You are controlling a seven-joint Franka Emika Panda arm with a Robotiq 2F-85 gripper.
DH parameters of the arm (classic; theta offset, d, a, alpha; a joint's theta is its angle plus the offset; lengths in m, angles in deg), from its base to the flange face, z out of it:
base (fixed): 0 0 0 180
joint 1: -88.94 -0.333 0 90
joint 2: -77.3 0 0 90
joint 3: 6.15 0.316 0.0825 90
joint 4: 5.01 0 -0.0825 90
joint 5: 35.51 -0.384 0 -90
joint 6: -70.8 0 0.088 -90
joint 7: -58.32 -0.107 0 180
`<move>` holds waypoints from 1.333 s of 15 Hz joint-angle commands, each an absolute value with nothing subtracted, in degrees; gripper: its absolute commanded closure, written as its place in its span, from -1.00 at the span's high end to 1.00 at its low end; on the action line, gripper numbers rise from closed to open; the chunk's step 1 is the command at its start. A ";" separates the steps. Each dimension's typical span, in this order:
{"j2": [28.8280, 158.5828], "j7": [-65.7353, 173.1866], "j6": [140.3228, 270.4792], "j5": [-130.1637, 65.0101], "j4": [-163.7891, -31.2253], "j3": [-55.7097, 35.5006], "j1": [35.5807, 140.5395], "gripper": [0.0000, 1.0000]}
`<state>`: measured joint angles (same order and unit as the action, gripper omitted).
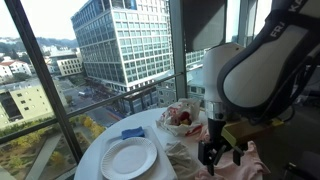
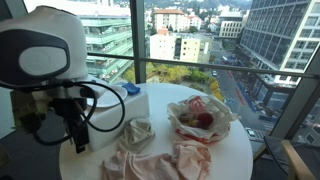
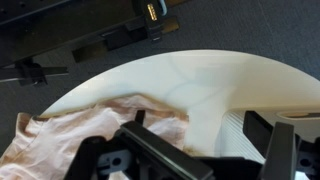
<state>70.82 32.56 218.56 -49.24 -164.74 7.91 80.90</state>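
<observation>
- Paper plate (image 1: 128, 157): I see it lying flat at the left edge of the round table (image 1: 157, 122).
- Blue item (image 1: 133, 132): it lies just behind the plate, toward the window-side edge. I cannot tell what it is.
- Crumpled wrapper (image 1: 180, 117): it sits at the far edge of the table and holds red pieces.
- Pale cloth (image 1: 185, 155): it is bunched between the plate and the gripper.
- Gripper (image 1: 222, 152): it hangs fingers-down over the right part of the table. The jaws stand wide apart with nothing between them.
- Pink cloth (image 1: 250, 162): it lies rumpled at the right edge of the table, directly below the gripper. In the wrist view the pink cloth (image 3: 70, 135) reaches the table rim and runs under one finger.
</observation>
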 commanded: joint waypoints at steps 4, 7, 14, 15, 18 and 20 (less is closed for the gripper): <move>90.65 19.65 233.63 -31.95 -159.59 1.56 78.76 1.00; 97.67 9.76 236.13 -19.50 -155.70 -10.06 71.01 1.00; 112.20 7.79 244.44 -26.59 -146.93 -16.56 64.28 1.00; 113.89 8.36 244.87 -28.44 -146.08 -16.56 63.92 1.00; 117.21 10.05 245.88 -31.96 -145.25 -17.21 62.44 0.46; 118.43 11.05 246.94 -33.59 -145.54 -17.67 61.66 0.16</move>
